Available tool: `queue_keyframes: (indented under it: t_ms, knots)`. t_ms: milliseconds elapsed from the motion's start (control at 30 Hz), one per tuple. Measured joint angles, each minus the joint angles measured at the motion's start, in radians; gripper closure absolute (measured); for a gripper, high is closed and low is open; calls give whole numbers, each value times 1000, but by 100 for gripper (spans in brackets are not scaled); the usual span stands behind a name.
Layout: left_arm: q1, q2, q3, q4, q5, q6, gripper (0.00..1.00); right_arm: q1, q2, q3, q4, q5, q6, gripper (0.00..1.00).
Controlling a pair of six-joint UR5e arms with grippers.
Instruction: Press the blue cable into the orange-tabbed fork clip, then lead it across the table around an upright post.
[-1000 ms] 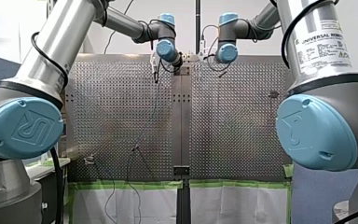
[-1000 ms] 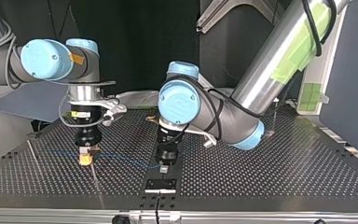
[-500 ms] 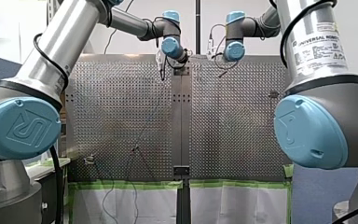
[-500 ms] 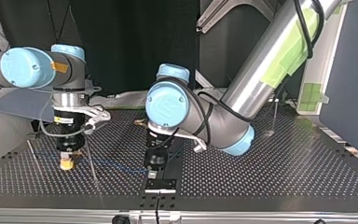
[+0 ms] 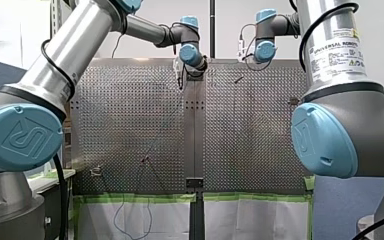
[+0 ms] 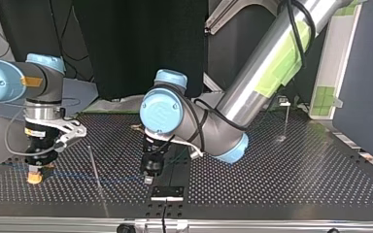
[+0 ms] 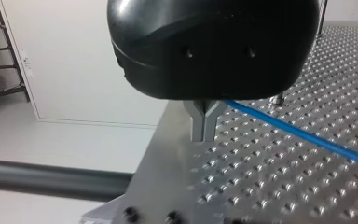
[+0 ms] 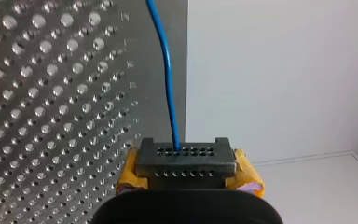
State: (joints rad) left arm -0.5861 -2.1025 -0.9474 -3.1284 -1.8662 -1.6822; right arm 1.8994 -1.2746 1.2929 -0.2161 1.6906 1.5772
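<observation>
Your right arm (image 6: 41, 85) slid toward the top view's left; both jaws pinched the thin blue cable (image 7: 307, 137) stretched along the perforated bench (image 6: 272, 184).

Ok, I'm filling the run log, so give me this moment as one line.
left gripper: shut on blue cable | right gripper: shut on blue cable | span: stretched between both grippers, low over perforated table

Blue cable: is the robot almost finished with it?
Not yet. Maybe done: the blue cable passes the small clip in the front view, too tiny to confirm it's pressed in. In hand: my left gripper and my right gripper hold it stretched low over the table. To do: no turn around an upright post shows.
</observation>
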Motion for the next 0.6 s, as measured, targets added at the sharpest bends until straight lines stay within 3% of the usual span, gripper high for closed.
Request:
queue_keyframes:
  t_ms: [600]
  knots:
    - [-59,-135,150,-10,7,-37,100,-30,27,0,1,-6,0,100]
